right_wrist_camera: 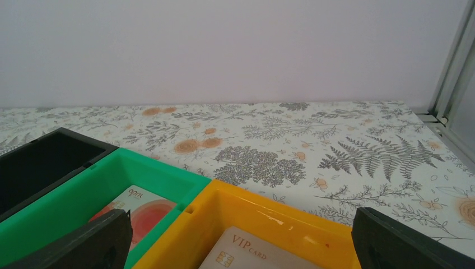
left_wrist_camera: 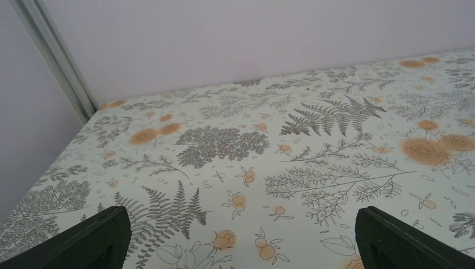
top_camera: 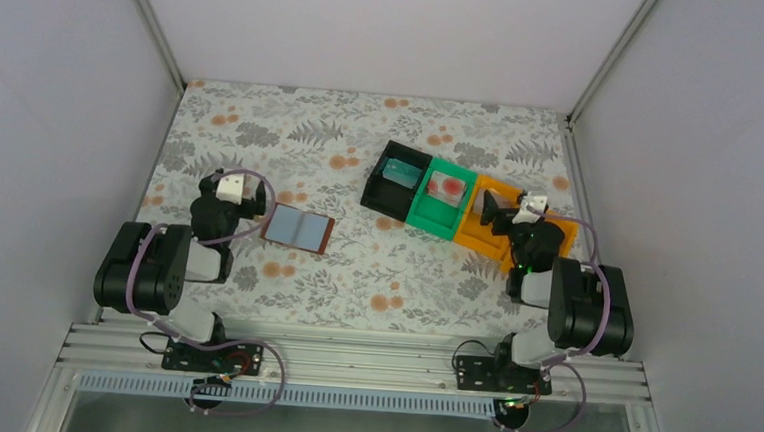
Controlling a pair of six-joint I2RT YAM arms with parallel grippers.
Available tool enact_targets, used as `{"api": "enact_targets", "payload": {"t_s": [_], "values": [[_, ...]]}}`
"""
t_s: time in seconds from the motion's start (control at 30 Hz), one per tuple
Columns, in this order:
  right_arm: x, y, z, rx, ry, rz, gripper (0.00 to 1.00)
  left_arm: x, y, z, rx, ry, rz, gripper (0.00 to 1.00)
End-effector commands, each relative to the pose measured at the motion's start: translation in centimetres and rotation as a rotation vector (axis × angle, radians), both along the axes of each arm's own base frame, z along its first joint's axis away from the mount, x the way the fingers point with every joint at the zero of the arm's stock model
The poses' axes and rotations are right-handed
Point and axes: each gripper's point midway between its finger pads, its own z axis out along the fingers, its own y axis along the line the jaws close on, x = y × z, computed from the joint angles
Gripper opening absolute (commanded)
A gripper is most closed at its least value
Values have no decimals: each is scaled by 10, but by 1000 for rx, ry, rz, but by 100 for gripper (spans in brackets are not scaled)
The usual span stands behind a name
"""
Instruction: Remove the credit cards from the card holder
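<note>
Left claw (left_wrist_camera: 241,238) wide open, empty, near card holder (top_camera: 298,229) lying open on table (top_camera: 354,284). Right claw (right_wrist_camera: 238,238) wide open, empty, above orange bin (right_wrist_camera: 291,224). Credit cards (top_camera: 448,187) lie inside bins (top_camera: 430,224). If you lower carelessly, finger may hit rim and tip bin.

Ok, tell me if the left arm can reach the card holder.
Probably yes: the card holder lies open just beside the open left gripper, nothing between them, though the gripper points past it.

Bins (top_camera: 430,222) well right of card holder (top_camera: 298,229)
</note>
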Motion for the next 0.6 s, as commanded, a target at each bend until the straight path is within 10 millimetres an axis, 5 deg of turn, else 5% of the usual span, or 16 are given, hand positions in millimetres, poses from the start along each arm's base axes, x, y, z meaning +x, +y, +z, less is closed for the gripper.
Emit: {"api": "enact_targets", "payload": {"t_s": [0.0, 0.57], "values": [[7, -2, 11, -35, -39, -14, 99, 6, 3, 20, 9, -76, 12, 100], [7, -1, 10, -35, -38, -13, 99, 6, 4, 21, 7, -76, 12, 100]]}}
